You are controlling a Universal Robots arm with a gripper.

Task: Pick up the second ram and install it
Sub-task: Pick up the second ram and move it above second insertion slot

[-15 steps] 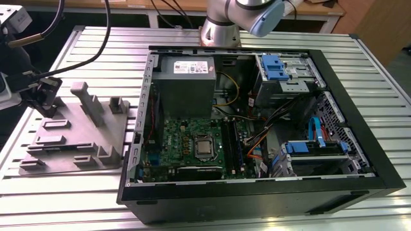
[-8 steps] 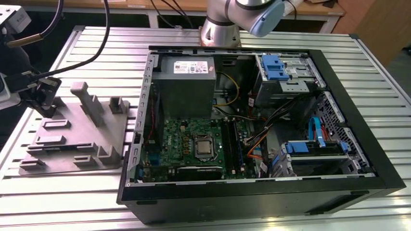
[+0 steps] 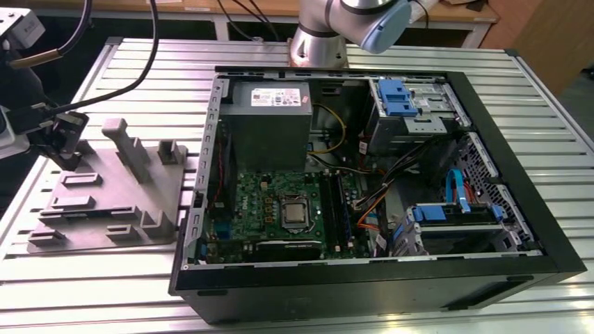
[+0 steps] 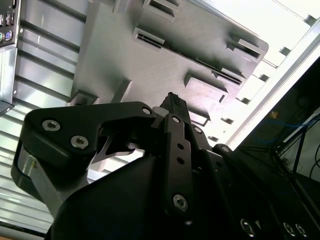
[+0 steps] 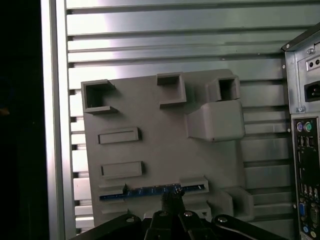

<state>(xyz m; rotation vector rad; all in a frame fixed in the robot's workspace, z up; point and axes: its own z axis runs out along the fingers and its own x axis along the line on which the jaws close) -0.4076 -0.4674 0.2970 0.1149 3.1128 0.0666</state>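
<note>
At the exterior view's left the gripper point(image 3: 67, 158) hangs over the blocky grey fixture plate point(image 3: 111, 209); its claw is shut on nothing. The second ram point(image 5: 145, 192), a thin blue strip, sits in a plate slot at its tip. Rightward lies the open black computer case point(image 3: 371, 296).

— Much hidden of the second ram point(image 5: 142, 192)?
— Sunk in a slot of the grey fixture plate point(image 5: 165, 145) in the first wrist view; bare along a blue upper edge, covered mid-length by the gripper point(image 5: 171, 197).
— And the gripper itself?
— Cut off at the picture's edge there. Too small to make out at the tip in the exterior view.
— Computer case point(image 5: 302, 125)?
— Cropped at the side.
</note>
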